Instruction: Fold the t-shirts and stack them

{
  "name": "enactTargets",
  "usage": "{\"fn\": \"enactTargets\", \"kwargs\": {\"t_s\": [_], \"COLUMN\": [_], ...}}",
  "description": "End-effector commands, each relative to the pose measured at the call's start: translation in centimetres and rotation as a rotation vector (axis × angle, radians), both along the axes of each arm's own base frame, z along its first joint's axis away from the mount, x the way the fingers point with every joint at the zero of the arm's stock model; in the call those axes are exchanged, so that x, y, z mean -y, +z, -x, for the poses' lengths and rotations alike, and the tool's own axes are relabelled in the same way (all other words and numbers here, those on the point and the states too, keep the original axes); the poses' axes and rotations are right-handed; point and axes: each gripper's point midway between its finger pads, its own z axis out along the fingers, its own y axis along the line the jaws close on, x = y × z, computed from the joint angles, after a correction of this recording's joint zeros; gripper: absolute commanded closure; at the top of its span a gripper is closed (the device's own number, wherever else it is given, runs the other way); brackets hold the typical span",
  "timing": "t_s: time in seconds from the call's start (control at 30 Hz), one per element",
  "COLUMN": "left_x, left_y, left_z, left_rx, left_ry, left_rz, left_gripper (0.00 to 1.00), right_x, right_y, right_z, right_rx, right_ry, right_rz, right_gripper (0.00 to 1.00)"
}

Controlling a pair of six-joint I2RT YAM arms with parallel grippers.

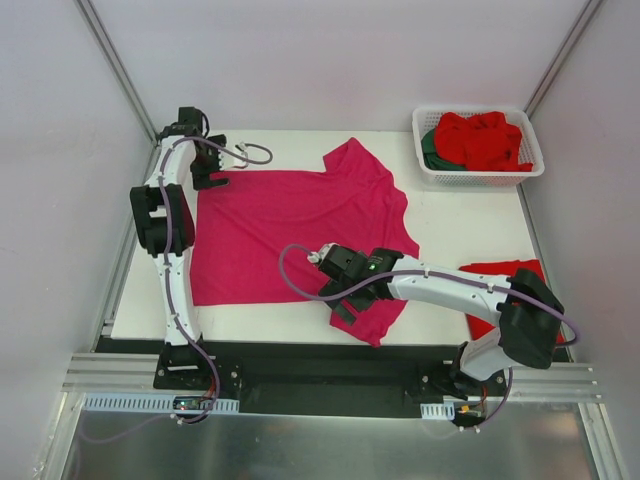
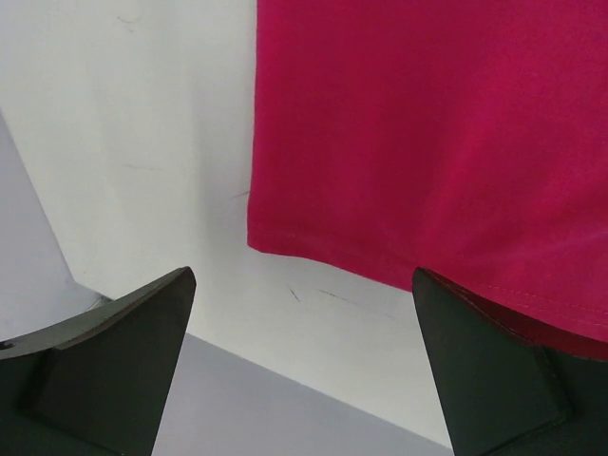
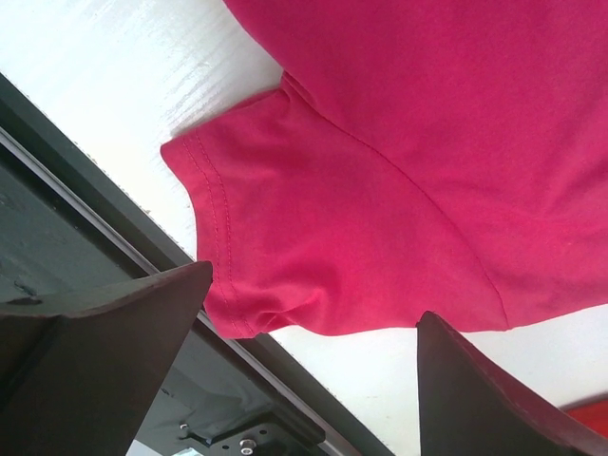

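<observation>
Magenta-pink t-shirt (image 1: 290, 225) spread flat; left end effector (image 2: 304, 275) and right end effector (image 3: 306, 294) each agape, empty.

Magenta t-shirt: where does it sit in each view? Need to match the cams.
Top external: magenta t-shirt spread flat mid-table.
Left wrist: its hem corner left of centre, cloth filling the upper right.
Right wrist: its near sleeve at centre, body across the upper right.
Shared landmark: the white table top, showing beside the cloth in all three.
</observation>
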Motion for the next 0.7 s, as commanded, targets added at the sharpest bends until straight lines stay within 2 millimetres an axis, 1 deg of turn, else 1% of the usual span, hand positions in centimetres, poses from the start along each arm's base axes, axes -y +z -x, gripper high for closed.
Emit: {"fn": "enactTargets", "kwargs": {"t_s": [0.0, 0.03, 0.07, 0.13, 0.17, 0.2, 0.23, 0.27, 0.3, 0.33, 0.4, 0.43, 0.67], "left_x": [0.0, -0.1, -0.2, -0.5, -0.6, -0.8, -1.0, -1.0, -1.0, -1.0, -1.2, -1.3, -1.6], "left_y": [1.3, 1.1, 0.4, 0.4, -0.3, -0.3, 0.2, -0.5, -0.1, -0.8, -1.2, -2.0, -3.4], "left_z": [-0.3, -0.3, -0.5, -1.0, -1.2, -1.5, -2.2, -2.6, -3.2, -3.3, -3.6, -3.6, -4.1], "left_rx": [0.017, 0.015, 0.004, 0.014, 0.006, 0.012, 0.036, 0.033, 0.052, 0.044, 0.046, 0.035, 0.037], "left_ry": [-0.009, -0.004, 0.005, 0.012, 0.012, 0.016, 0.024, 0.028, 0.03, 0.031, 0.03, 0.03, 0.038], "left_rz": [-0.012, -0.015, -0.013, -0.025, -0.025, -0.03, -0.037, -0.038, -0.039, -0.038, -0.046, -0.052, -0.069], "left_gripper": [0.01, 0.01, 0.01, 0.01, 0.01, 0.01, 0.01, 0.01, 0.01, 0.01, 0.01, 0.01, 0.01], "right_x": [-0.2, -0.4, -0.4, -0.2, -0.2, -0.1, -0.2, -0.1, -0.2, -0.2, -0.1, -0.2, 0.2], "right_y": [0.9, 1.1, 1.0, 1.0, 1.0, 1.0, 1.0, 0.8, 0.8, 0.7, 0.6, 0.6, 0.6], "right_z": [-0.3, -0.4, -0.3, -0.3, -0.4, -0.4, -0.4, -0.3, -0.3, -0.3, -0.2, -0.2, -0.1], "right_rx": [0.006, 0.006, 0.002, 0.004, 0.006, 0.006, 0.007, 0.002, -0.001, -0.004, -0.008, -0.008, -0.008], "right_ry": [-0.014, -0.01, -0.006, 0.002, 0.0, -0.002, 0.0, 0.0, -0.002, -0.002, -0.006, -0.009, -0.027], "right_rz": [0.007, 0.003, 0.01, 0.019, 0.02, 0.022, 0.019, 0.025, 0.023, 0.023, 0.025, 0.022, 0.031], "right_gripper": [0.04, 0.04, 0.04, 0.04, 0.04, 0.04, 0.04, 0.04, 0.04, 0.04, 0.04, 0.04, 0.04]}}
